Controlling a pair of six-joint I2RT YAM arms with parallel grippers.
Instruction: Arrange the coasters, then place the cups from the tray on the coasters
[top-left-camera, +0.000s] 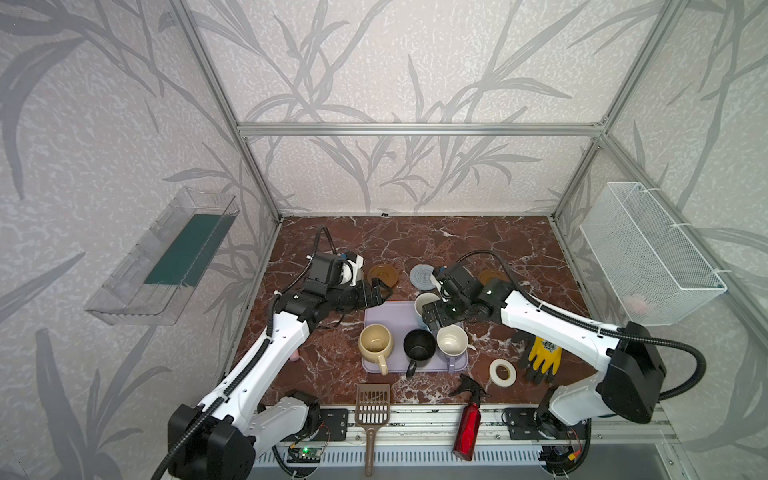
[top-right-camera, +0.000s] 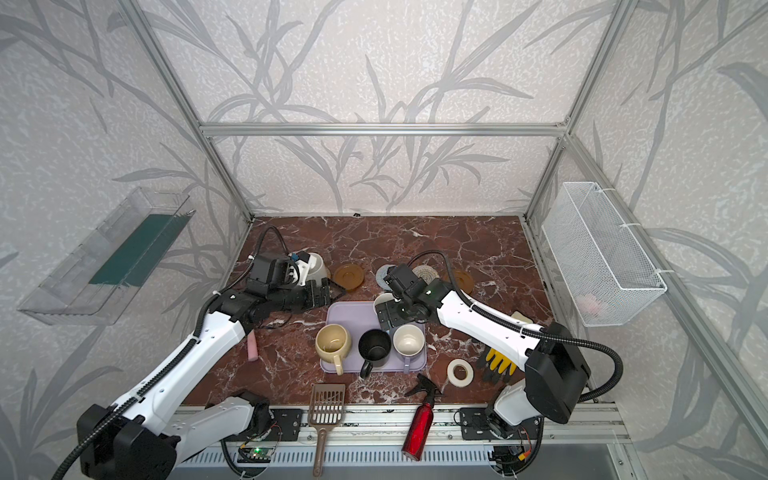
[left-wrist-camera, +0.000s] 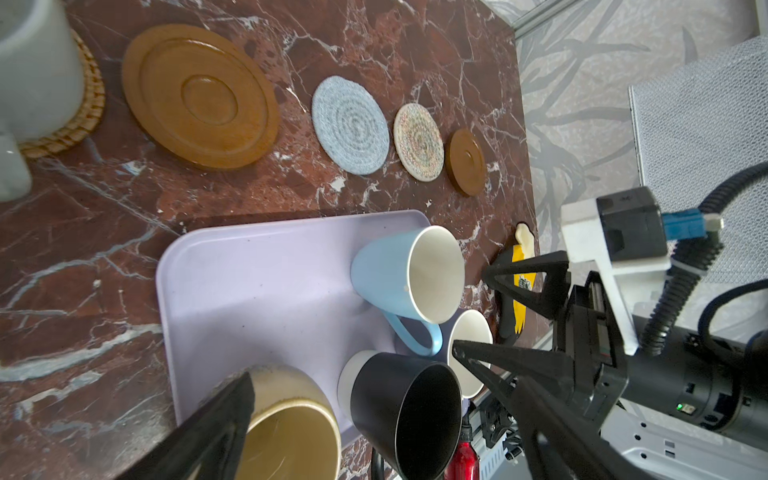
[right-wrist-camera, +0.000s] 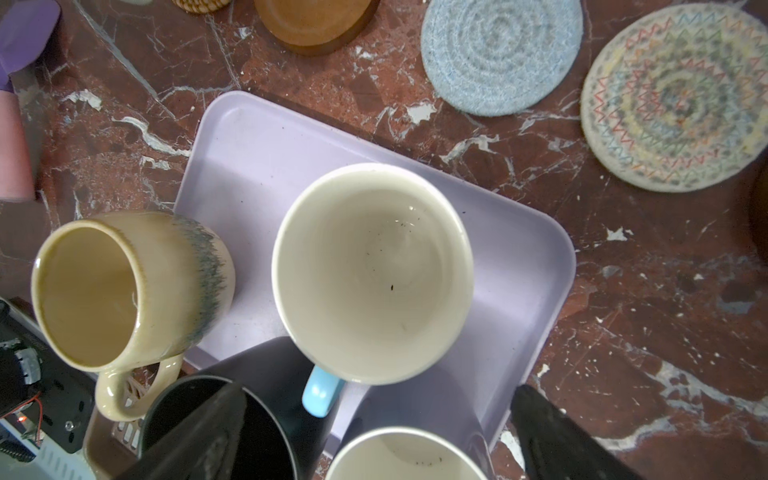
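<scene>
Light blue cup (right-wrist-camera: 372, 274) stands near a tray (right-wrist-camera: 249, 166) corner, bare tray beside.

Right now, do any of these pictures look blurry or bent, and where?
In both top views the wide lens splays the metal frame outward. In the left wrist view the near finger is blurred, the grey-blue coaster sharp. In the right wrist view the light blue cup is crisp, the dark fingers blurred.

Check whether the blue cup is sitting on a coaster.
No, the blue cup stands upright on the tray, not on a coaster.
</scene>
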